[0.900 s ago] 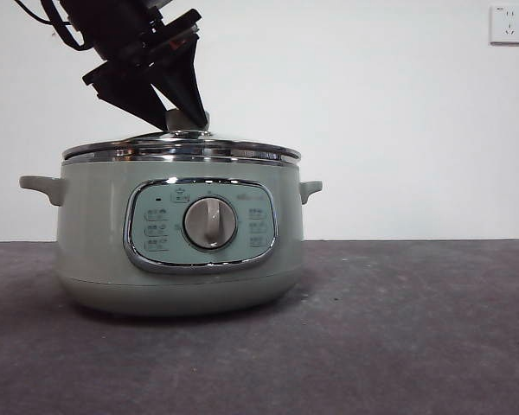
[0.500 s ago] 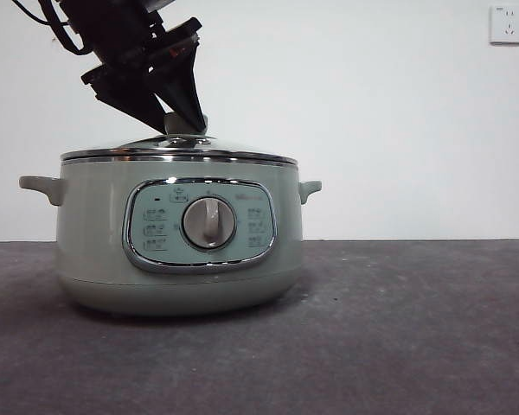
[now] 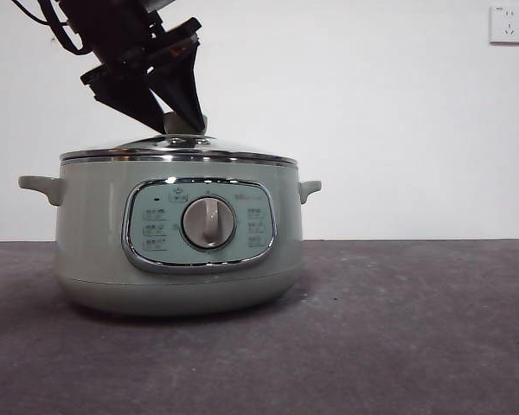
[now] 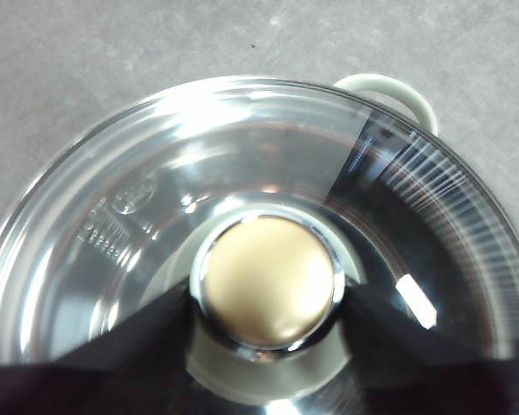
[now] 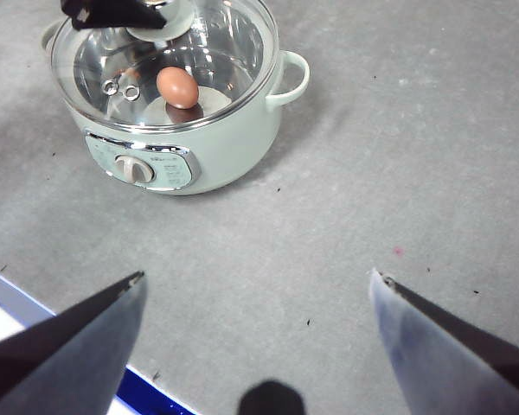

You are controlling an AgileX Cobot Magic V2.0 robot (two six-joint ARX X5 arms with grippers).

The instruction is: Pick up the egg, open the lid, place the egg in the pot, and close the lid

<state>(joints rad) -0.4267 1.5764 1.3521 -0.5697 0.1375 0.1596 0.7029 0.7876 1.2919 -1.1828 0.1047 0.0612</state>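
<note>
A plain white wall (image 3: 398, 121) is seen behind the table, evenly lit and unmarked. A white wall socket (image 3: 508, 23) is mounted high near its right corner. The table top (image 3: 398, 328) is covered in a dark grey, faintly mottled surface, speckled with small dark flecks. A blue strip (image 5: 147, 385), possibly the table's edge, is seen beside a white area.
</note>
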